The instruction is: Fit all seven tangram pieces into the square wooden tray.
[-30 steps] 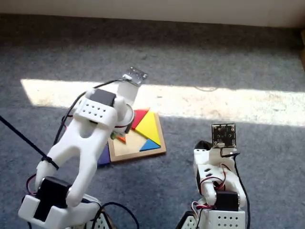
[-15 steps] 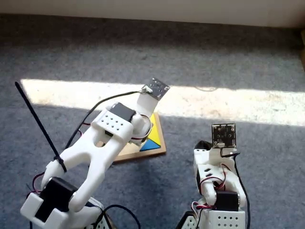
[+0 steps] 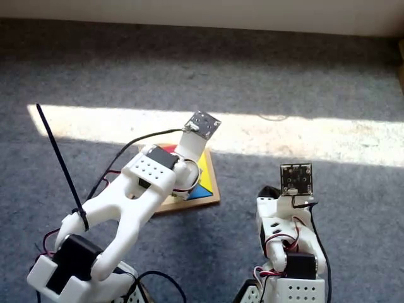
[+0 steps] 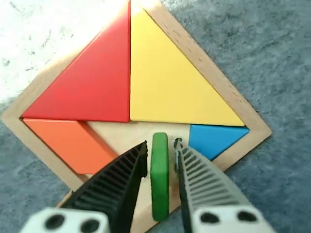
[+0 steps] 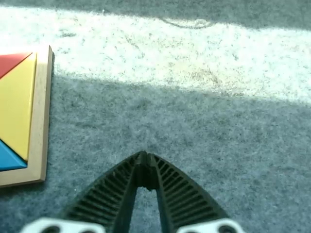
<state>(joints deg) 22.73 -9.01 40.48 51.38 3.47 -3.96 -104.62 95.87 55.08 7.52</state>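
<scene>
Left hand (image 4: 160,144) lets go of a green piece (image 4: 159,187) on edge between its two fingers, over the bare wood of the square wooden tray (image 4: 255,131). A red triangle (image 4: 92,82) and a yellow triangle (image 4: 170,82) fill the tray's half beyond it, with an orange piece (image 4: 73,143) and a blue triangle (image 4: 216,138) lying in the tray to either side. Right hand (image 5: 145,167) is closed on nothing, over the grey carpet (image 5: 218,126) off the tray's yellow-and-blue side.

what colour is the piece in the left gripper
Green. The tangram piece in the left gripper shows best in the left wrist view.
</scene>
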